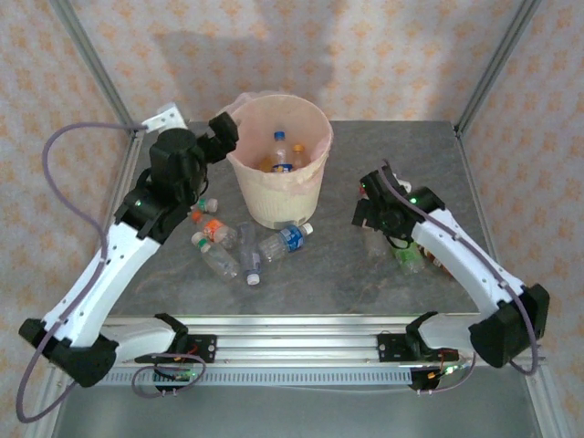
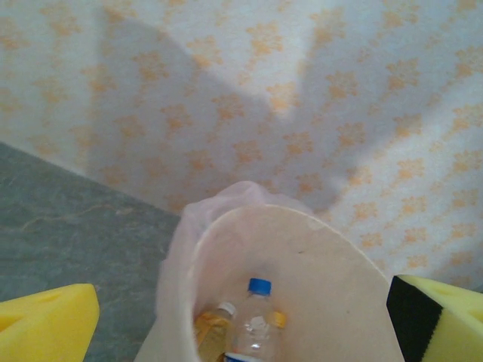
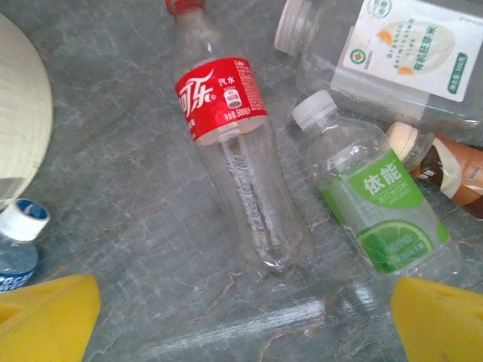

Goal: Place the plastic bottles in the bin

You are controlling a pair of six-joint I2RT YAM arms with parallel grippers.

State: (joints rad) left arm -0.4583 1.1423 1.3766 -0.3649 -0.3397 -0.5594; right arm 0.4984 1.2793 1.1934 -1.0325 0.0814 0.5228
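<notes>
Now, left claw: spread wide, empty, at the left rim of the bin.
Right claw: spread wide, empty, above a red-label bottle.
Bin: mid-desk, a few bottles inside.
Other bottles: lying on the desk on both sides of it.

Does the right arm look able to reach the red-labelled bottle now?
Probably yes: the open right fingers hover over the red-labelled bottle, which lies uncovered; a green-labelled bottle lies close beside.
</notes>
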